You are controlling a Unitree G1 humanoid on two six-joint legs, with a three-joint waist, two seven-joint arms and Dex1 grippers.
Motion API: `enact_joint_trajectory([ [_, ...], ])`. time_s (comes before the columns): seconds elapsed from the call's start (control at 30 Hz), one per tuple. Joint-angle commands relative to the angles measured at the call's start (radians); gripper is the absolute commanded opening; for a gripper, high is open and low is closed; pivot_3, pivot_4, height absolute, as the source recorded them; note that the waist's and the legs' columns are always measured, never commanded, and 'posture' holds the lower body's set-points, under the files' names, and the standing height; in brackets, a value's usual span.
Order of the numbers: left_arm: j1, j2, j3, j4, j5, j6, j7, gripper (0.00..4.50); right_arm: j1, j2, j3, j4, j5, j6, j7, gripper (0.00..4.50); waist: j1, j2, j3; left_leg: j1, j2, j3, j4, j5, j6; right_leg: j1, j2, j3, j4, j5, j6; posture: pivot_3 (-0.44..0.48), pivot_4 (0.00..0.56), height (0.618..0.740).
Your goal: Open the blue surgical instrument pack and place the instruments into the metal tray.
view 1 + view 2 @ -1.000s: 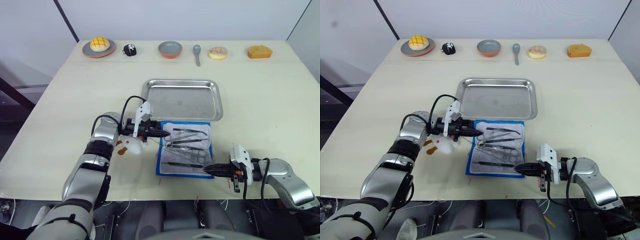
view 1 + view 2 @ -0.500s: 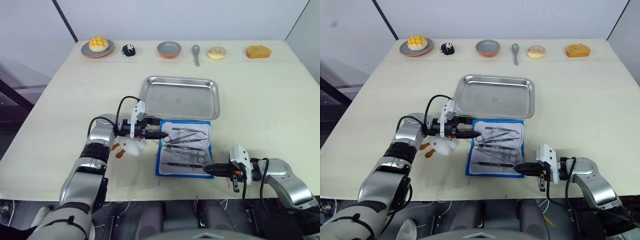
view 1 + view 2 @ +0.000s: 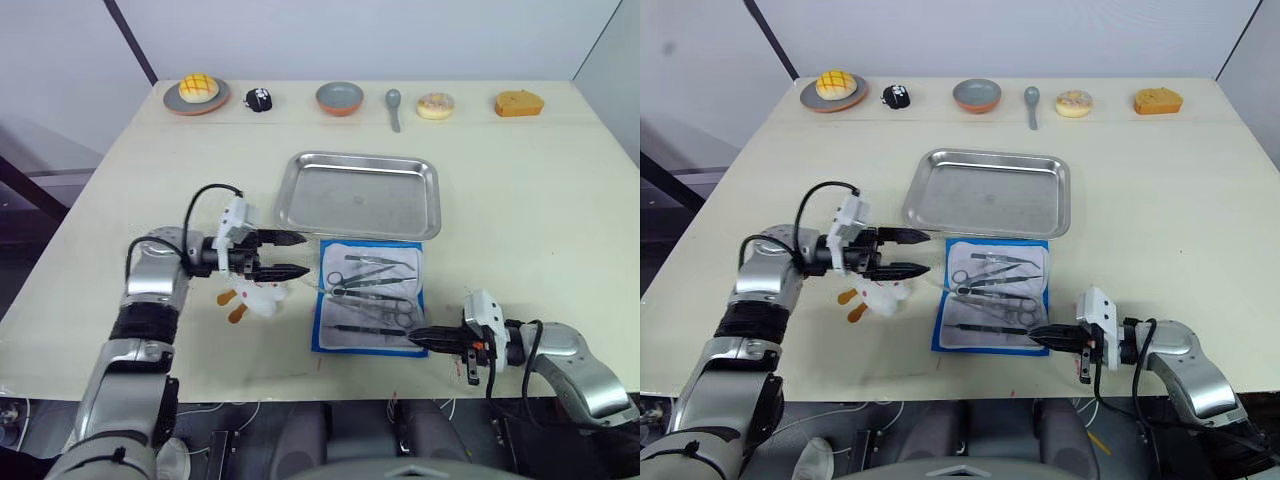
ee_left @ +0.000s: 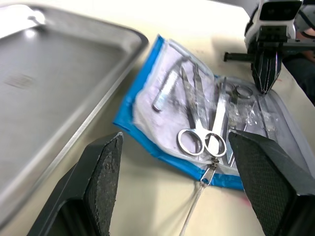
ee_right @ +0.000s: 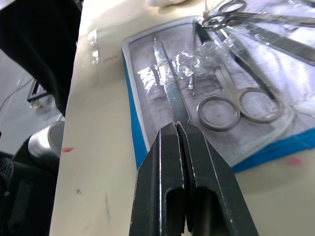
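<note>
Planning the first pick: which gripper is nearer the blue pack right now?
Right. The right gripper is shut, its tips at the near right corner of the blue surgical instrument pack. The left gripper is open, off the pack's left edge, apart from it.

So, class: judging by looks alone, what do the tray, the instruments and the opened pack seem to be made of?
Tray: probably stainless steel, brushed and shiny, with bright glints along its raised rim.
Instruments: polished silver metal, likely steel; the ring handles reflect light.
Pack: apparently blue fabric or paper wrap, matte, with a whitish-grey lining; crinkled clear film, likely plastic, lies over some instruments.
</note>
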Motion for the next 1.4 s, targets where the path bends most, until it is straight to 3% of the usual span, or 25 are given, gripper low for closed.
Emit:
enact_joint_trajectory([
  [0.03, 0.017, 0.041, 0.032, -0.092, -0.063, -0.024, -0.054, 3.59, 0.006, -0.017, -0.066, -0.084, 0.062, 0.010, -0.002, 0.00, 0.000, 0.000, 0.000, 0.000, 0.000, 0.000, 0.000, 0.000, 0.000, 0.000, 0.000, 0.000, 0.000, 0.000, 0.000, 0.000, 0.150, 0.732],
  [0.23, 0.107, 0.125, 0.025, -0.309, -0.166, 0.049, -0.054, 3.59, -0.021, 0.006, -0.136, -0.132, 0.070, -0.010, -0.074, 0.00, -0.004, 0.000, 0.001, 0.000, 0.000, 0.000, 0.000, 0.000, 0.000, -0.001, 0.000, 0.001, 0.000, 0.000, 0.000, 0.000, 0.150, 0.732],
  [0.27, 0.119, 0.141, 0.022, -0.334, -0.183, 0.059, -0.054, 3.65, -0.030, 0.009, -0.140, -0.130, 0.071, -0.011, -0.078, 0.25, -0.005, 0.000, 0.001, 0.000, 0.000, 0.000, 0.000, 0.000, 0.000, -0.001, 0.000, 0.001, 0.000, 0.000, 0.000, 0.000, 0.150, 0.732],
  [0.37, 0.133, 0.165, 0.014, -0.369, -0.204, 0.076, -0.054, 3.67, -0.050, 0.014, -0.134, -0.102, 0.056, -0.035, -0.065, 1.36, -0.001, 0.000, 0.001, 0.000, 0.000, 0.000, 0.000, 0.000, 0.000, -0.001, 0.000, 0.000, 0.001, 0.000, 0.000, 0.000, 0.150, 0.732],
  [0.47, 0.130, 0.160, 0.013, -0.385, -0.208, 0.067, -0.054, 4.47, -0.072, 0.021, -0.114, -0.058, 0.029, -0.072, -0.045, 2.72, 0.001, 0.000, 0.001, -0.001, 0.000, 0.000, 0.000, 0.000, 0.000, -0.001, 0.000, 0.001, 0.000, 0.000, 0.000, 0.000, 0.150, 0.732],
  [0.5, 0.129, 0.154, 0.013, -0.394, -0.211, 0.063, -0.054, 4.50, -0.082, 0.023, -0.104, -0.043, 0.017, -0.088, -0.035, 2.93, 0.001, 0.000, 0.001, -0.001, 0.000, 0.000, 0.000, 0.000, 0.000, -0.001, 0.000, 0.000, 0.000, 0.000, 0.000, 0.000, 0.150, 0.732],
  [0.53, 0.129, 0.153, 0.011, -0.405, -0.212, 0.055, -0.054, 4.50, -0.097, 0.027, -0.091, -0.025, -0.004, -0.115, -0.027, 3.67, 0.001, 0.000, 0.001, -0.001, 0.000, 0.000, 0.000, 0.000, 0.000, -0.001, 0.000, 0.000, 0.000, 0.000, 0.000, 0.000, 0.150, 0.732],
  [0.6, 0.131, 0.153, 0.014, -0.430, -0.218, 0.061, -0.053, 4.50, -0.129, 0.039, -0.071, 0.014, -0.047, -0.184, -0.018, 4.35, 0.000, 0.000, 0.001, -0.001, 0.000, 0.000, 0.000, 0.000, 0.000, -0.001, 0.000, 0.000, 0.000, 0.000, 0.000, 0.000, 0.150, 0.732],
  [0.93, 0.188, 0.176, 0.031, -0.533, -0.255, 0.113, -0.047, 4.50, -0.229, 0.073, -0.018, 0.198, -0.126, -0.306, 0.023, 4.35, -0.002, 0.000, 0.001, -0.001, 0.000, 0.000, -0.001, 0.000, 0.000, -0.002, 0.000, 0.001, 0.000, 0.000, 0.000, 0.000, 0.150, 0.732],
  [1.4, 0.221, 0.175, 0.030, -0.532, -0.243, 0.103, -0.036, 4.50, -0.297, 0.108, 0.055, 0.417, -0.221, -0.352, 0.042, 4.35, -0.005, 0.000, 0.001, 0.000, 0.000, 0.001, -0.001, 0.000, 0.000, -0.002, 0.000, 0.001, 0.000, 0.000, 0.000, 0.000, 0.150, 0.732],
])
